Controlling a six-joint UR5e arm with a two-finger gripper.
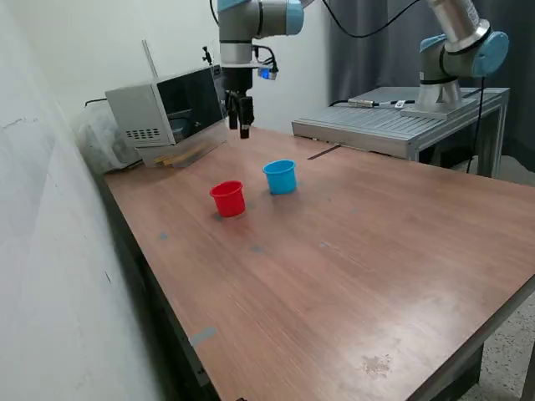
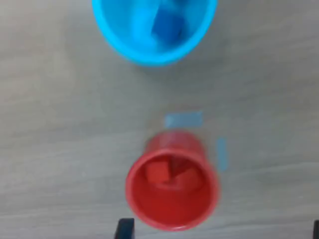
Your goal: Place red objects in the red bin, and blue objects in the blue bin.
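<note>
The red cup and the light blue cup stand upright side by side on the wooden table. In the wrist view the red cup holds two red cubes, the second beside the first. The blue cup holds a dark blue cube; a second one there is too blurred to tell. No cube lies on the table. My gripper hangs well above the cups, empty. Its fingertips show far apart in the wrist view, so the gripper is open.
A grey box-like appliance stands at the table's back corner near a wall. A metal platform carries a second arm's base at the exterior view's right. Blue tape marks lie by the red cup.
</note>
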